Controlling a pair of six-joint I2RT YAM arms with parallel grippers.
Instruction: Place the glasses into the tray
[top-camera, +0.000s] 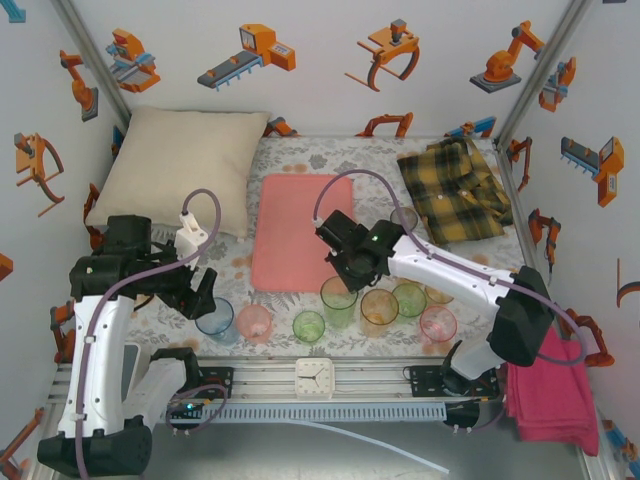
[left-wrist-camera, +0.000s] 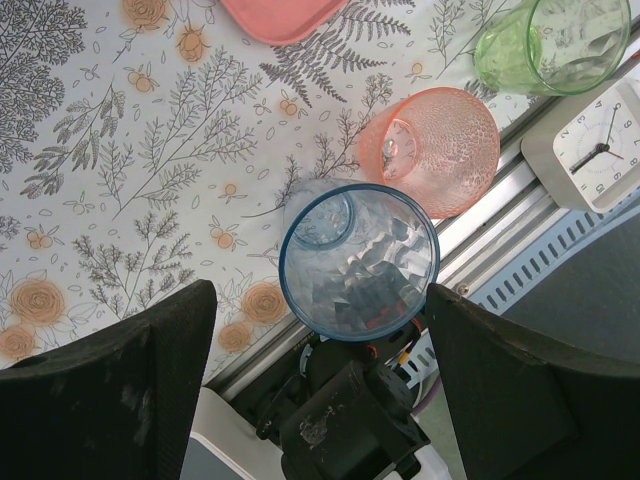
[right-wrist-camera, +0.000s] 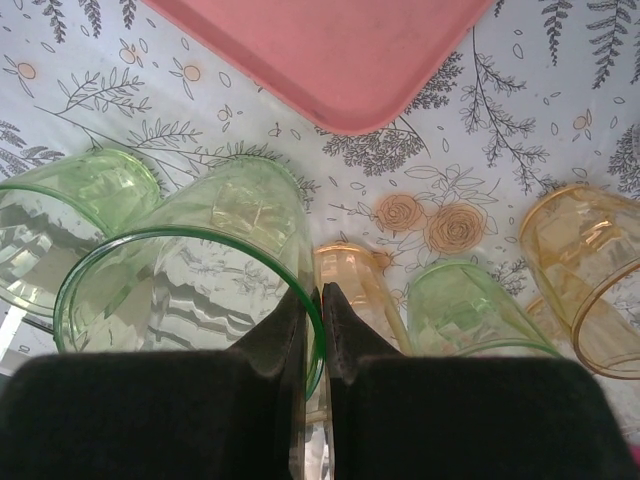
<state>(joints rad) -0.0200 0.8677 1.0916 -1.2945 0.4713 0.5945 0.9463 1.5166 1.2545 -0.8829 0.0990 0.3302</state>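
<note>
My right gripper (right-wrist-camera: 312, 312) pinches the green glass (right-wrist-camera: 190, 290) by its rim, for lifting. My left gripper (left-wrist-camera: 315, 305), released, straddles the blue glass (left-wrist-camera: 358, 262).

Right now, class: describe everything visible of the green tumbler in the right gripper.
The green tumbler is see-through tinted glass or plastic, with a darker rim and rippled walls. It is upright and empty, just short of a corner of the pink tray. The right gripper is shut on its wall, one finger inside, one outside. A second green tumbler stands close beside it.
</note>
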